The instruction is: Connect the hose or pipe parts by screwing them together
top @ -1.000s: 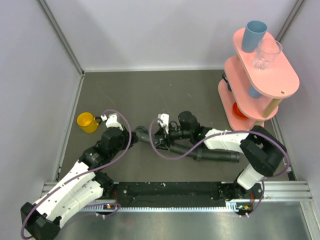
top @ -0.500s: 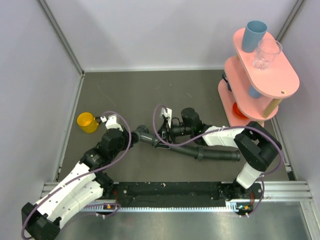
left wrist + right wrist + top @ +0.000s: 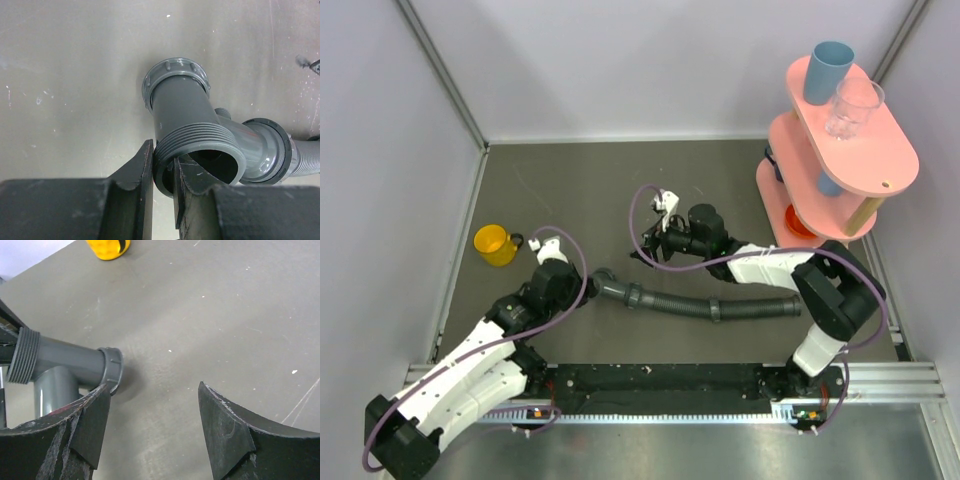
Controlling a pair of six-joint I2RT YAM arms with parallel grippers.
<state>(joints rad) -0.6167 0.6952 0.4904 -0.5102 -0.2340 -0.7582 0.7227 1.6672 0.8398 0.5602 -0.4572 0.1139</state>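
Note:
The dark grey branch fitting lies on the table. My left gripper is shut on the wall of its threaded end, one finger inside the mouth and one outside. The collar of the black ribbed hose sits on the fitting's side branch. From the fitting the hose runs to the right across the table. My right gripper hovers open just beyond the hose, holding nothing. In the right wrist view the fitting is beside the gripper's left finger.
A yellow cup stands left of the left gripper. A pink tiered stand at the far right carries a blue cup and a clear glass. Grey walls enclose the table on three sides.
My right gripper has opened, let go of the hose's collar end and drawn back away from it. The hose now lies flatter on the table. The left gripper keeps its hold.

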